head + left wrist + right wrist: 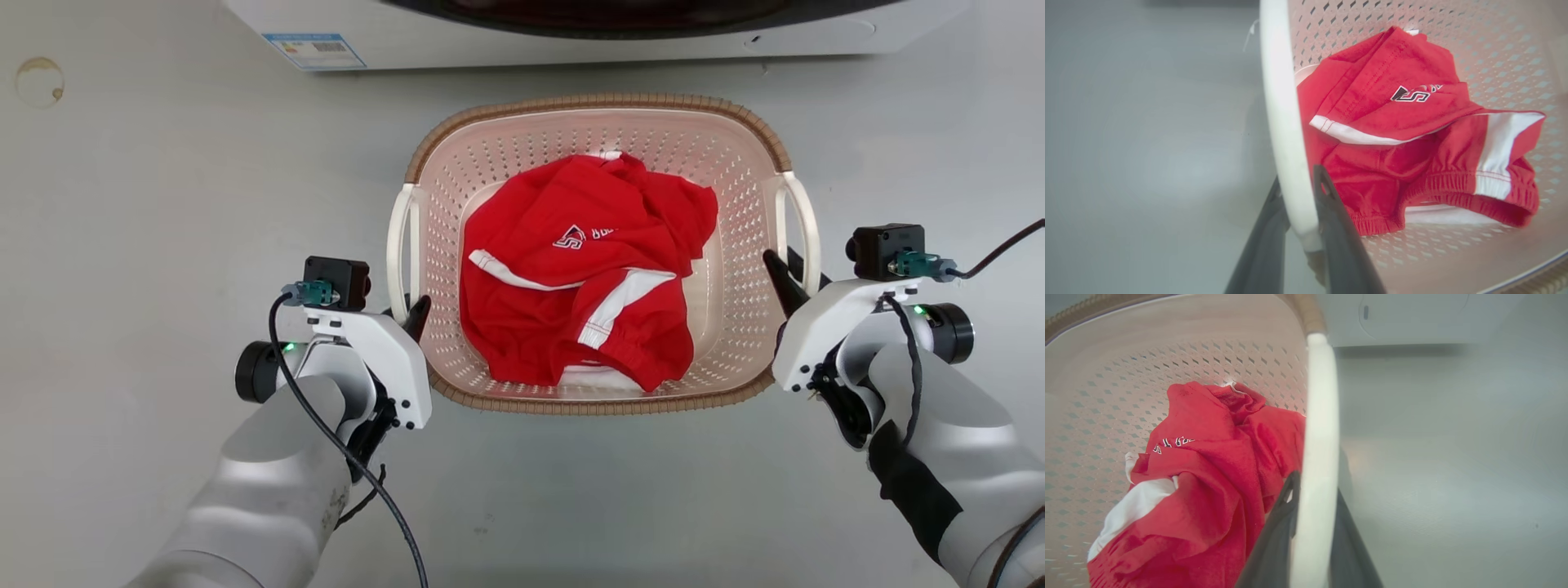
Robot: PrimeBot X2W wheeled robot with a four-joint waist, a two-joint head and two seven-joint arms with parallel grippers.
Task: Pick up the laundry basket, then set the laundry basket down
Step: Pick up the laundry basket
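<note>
Laundry basket [600, 110] stood before the washer [571, 45], left gripper [411, 314] clamped on left handle [400, 237], right gripper [785, 265] on right handle [804, 224]; I judged both arms should rise level together.

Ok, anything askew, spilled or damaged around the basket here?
Nothing serious. The laundry basket looks intact, the red garment lies wholly inside, and the left gripper and right gripper each clamp a handle. Only oddity: a brownish ring stain on the floor, far left.

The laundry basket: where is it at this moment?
In the head view the laundry basket is central, in front of the white washing machine, between the left gripper and the right gripper, both shut on its handles.
</note>
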